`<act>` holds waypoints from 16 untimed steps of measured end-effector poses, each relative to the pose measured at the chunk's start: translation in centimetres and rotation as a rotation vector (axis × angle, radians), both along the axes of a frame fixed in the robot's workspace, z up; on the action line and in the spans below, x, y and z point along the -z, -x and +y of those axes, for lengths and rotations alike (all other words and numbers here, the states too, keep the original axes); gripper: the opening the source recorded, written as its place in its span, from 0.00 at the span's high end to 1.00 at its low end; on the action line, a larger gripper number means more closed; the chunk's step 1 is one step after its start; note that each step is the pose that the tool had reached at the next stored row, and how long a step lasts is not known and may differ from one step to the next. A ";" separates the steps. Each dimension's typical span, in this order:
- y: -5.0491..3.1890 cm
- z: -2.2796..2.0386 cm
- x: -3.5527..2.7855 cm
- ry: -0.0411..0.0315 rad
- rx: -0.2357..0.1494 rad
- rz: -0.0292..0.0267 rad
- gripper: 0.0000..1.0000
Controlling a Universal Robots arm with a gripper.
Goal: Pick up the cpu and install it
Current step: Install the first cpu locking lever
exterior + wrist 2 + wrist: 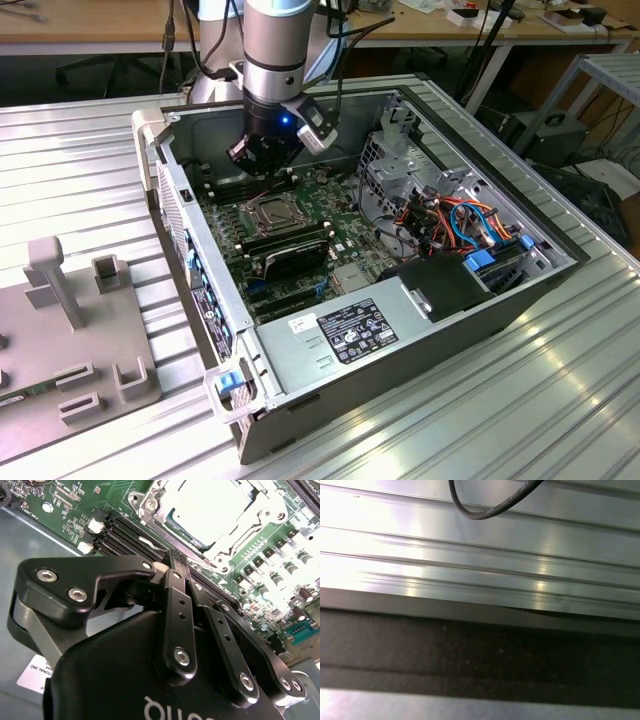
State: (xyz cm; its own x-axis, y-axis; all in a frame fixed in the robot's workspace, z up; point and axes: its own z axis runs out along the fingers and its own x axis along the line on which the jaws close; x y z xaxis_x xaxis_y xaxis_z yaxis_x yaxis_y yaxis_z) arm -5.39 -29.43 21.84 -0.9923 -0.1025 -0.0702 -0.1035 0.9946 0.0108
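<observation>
scene: an open computer case [400, 330] lies on its side on a ribbed metal table [90, 160], with the robot arm [280, 45] reaching down into it.
gripper: the gripper [262, 158] hangs just above the motherboard [330, 225]; in the second wrist view its fingers [176, 587] are pressed together with nothing between them.
cpu: the cpu [207, 507] sits in its socket just ahead of the fingertips, bright lid up, with the metal retention frame [250, 522] around it.
beside the hand: memory slots [125, 532] run directly under the fingertips, between them and the socket.
progress: judging by the chip lying flat in the socket, the placing looks done; whether the frame is latched i cannot tell.
doing it well: any contact here wants a slow, straight-down touch, fingertips kept off the memory slots and the small parts near the socket.
first wrist view: a dark cable [490, 507] loops over the table's grooves.
</observation>
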 end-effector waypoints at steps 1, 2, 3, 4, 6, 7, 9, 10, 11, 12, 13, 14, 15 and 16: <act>-0.03 0.02 0.03 0.0000 0.000 0.0000 0.89; -0.06 0.03 0.07 0.0000 0.000 0.0001 0.89; -0.09 0.04 0.11 0.0000 0.000 0.0001 0.89; -0.12 0.05 0.16 0.0000 0.000 0.0000 0.89; -0.18 0.08 0.26 0.0000 0.000 0.0000 0.89; -0.21 0.09 0.30 0.0001 0.000 0.0000 0.89; -0.27 0.11 0.37 0.0005 0.000 0.0000 0.89; -0.30 0.11 0.41 0.0006 0.000 0.0000 0.89; -0.33 0.11 0.45 0.0007 0.000 0.0000 0.89; -0.39 0.12 0.52 0.0012 0.000 0.0001 0.89; -0.43 0.12 0.56 0.0015 0.000 0.0000 0.89; -0.45 0.12 0.58 0.0018 0.000 0.0001 0.89; -0.46 0.13 0.60 0.0022 0.000 0.0001 0.89; -0.46 0.13 0.62 0.0024 0.000 0.0000 0.89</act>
State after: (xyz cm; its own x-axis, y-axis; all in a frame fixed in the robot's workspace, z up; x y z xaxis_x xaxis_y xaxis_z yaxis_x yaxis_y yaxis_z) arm -4.93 -29.30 21.22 -0.9922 -0.1028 -0.0699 -0.1036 0.9946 0.0084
